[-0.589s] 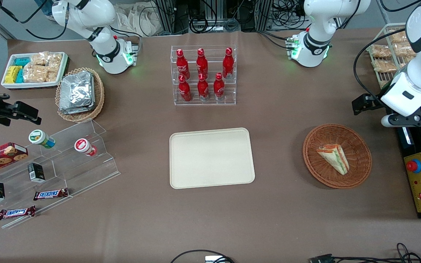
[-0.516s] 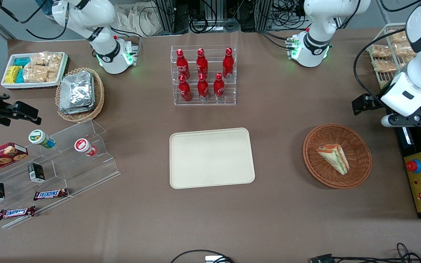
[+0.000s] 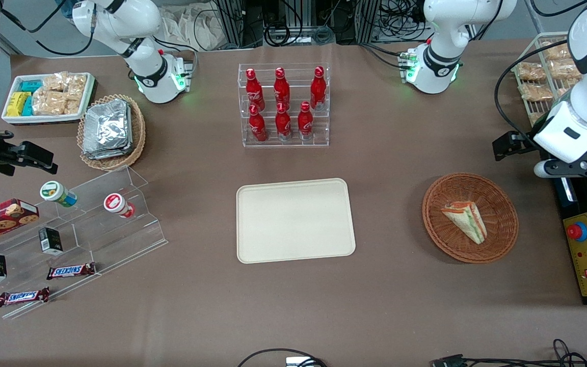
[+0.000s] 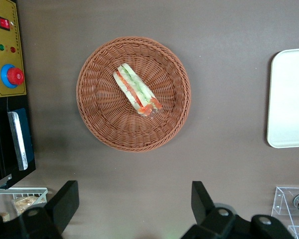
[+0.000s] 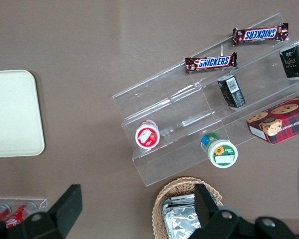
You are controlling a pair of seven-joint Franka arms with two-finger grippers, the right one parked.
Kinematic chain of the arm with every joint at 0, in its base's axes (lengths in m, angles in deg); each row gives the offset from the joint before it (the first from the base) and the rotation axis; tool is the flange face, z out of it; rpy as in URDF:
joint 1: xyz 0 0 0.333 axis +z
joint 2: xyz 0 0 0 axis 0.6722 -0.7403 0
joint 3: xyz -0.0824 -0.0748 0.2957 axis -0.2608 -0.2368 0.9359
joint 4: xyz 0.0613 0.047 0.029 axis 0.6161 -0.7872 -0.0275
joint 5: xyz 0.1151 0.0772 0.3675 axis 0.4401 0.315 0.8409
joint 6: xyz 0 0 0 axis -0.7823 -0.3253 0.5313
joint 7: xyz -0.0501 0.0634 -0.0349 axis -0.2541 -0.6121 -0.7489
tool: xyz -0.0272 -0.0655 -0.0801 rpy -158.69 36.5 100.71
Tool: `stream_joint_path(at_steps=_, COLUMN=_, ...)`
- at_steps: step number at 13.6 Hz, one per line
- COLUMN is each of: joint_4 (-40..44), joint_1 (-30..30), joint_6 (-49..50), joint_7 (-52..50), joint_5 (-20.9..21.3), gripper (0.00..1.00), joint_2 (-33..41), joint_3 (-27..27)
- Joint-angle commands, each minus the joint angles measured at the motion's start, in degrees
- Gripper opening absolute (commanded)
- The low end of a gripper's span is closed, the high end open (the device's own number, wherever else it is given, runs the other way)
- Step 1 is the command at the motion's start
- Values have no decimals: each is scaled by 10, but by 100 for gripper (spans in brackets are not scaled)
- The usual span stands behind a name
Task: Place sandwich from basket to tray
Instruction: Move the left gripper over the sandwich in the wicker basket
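The sandwich (image 3: 465, 220), a clear-wrapped wedge with orange-red and green filling, lies in the round reddish-brown wicker basket (image 3: 438, 239) toward the working arm's end of the table. The cream tray (image 3: 293, 220) sits bare at the table's middle, apart from the basket. My left gripper (image 3: 571, 165) hangs high above the table, a little farther from the front camera than the basket. In the left wrist view the gripper (image 4: 132, 191) is open and empty, with the sandwich (image 4: 136, 95), the basket (image 4: 97, 127) and an end of the tray (image 4: 291, 99) below.
A yellow control box with a red button (image 3: 586, 255) lies beside the basket at the table's edge. A wire rack of snack packets (image 3: 540, 76) stands farther back. A clear rack of red bottles (image 3: 284, 104) stands farther from the front camera than the tray.
The left arm has shifted very slightly sideways toward its own end of the table. The sandwich, basket and tray have not moved.
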Motion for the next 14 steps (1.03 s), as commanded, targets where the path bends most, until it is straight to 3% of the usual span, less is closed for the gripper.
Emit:
stream_joint_path(at_steps=1, joint_4=1, joint_1=5, joint_6=-3, joint_7=3, joint_5=-5, gripper=100, joint_2=2, joint_3=-3)
stream_joint_path(at_steps=11, joint_4=12, joint_1=22, joint_6=3, joint_7=-7, joint_5=2, gripper=100, joint_2=-21, joint_3=-3)
stream_joint_path(at_steps=14, joint_4=12, joint_1=23, joint_6=-2, joint_7=-90, joint_5=-5, gripper=100, joint_2=-42, joint_3=-3)
